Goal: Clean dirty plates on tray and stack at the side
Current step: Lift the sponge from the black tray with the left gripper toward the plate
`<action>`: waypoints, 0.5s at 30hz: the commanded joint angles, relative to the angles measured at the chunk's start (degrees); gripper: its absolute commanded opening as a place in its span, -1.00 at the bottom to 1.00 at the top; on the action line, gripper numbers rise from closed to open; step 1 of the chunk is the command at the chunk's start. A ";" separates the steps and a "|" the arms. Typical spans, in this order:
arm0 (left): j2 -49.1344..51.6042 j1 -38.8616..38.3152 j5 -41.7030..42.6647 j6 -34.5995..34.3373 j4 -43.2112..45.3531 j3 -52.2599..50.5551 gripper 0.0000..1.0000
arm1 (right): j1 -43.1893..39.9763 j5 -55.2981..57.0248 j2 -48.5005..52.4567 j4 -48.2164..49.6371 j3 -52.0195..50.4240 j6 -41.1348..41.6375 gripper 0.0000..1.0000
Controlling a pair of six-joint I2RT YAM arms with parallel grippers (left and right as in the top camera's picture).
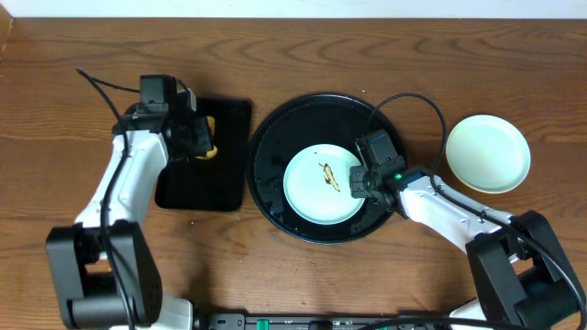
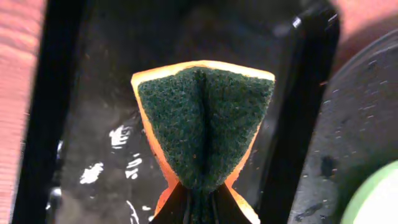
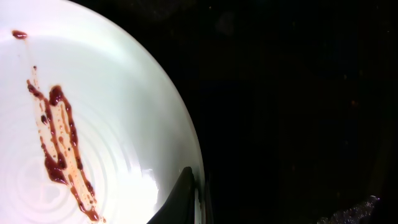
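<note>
A pale blue-green plate [image 1: 321, 185] with a dark brown smear at its centre lies on the round black tray [image 1: 275, 137]. My right gripper [image 1: 360, 183] is shut on this plate's right rim; the right wrist view shows one finger over the rim [image 3: 198, 199] and the smeared plate [image 3: 112, 124]. A pale plate stack [image 1: 487, 153] sits on the table right of the tray. My left gripper [image 1: 204, 139] is shut on an orange sponge with a green scouring face [image 2: 205, 124], pinched into a fold over the rectangular black tray [image 1: 204, 170].
The rectangular black tray [image 2: 93, 93] is wet, with glints on its floor. The round tray's edge [image 2: 367, 112] shows at the right of the left wrist view. Cables run over the wooden table behind both arms.
</note>
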 commanded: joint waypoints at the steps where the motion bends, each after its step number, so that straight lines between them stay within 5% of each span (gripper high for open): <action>1: -3.30 0.13 -0.98 0.52 0.52 0.20 -0.85 | -0.15 -0.26 2.80 -0.79 -1.09 -0.76 -0.97; 15: -9.40 0.13 -3.39 -0.07 6.78 0.20 -0.85 | -0.15 -0.24 2.80 -0.81 -1.09 -0.76 -0.98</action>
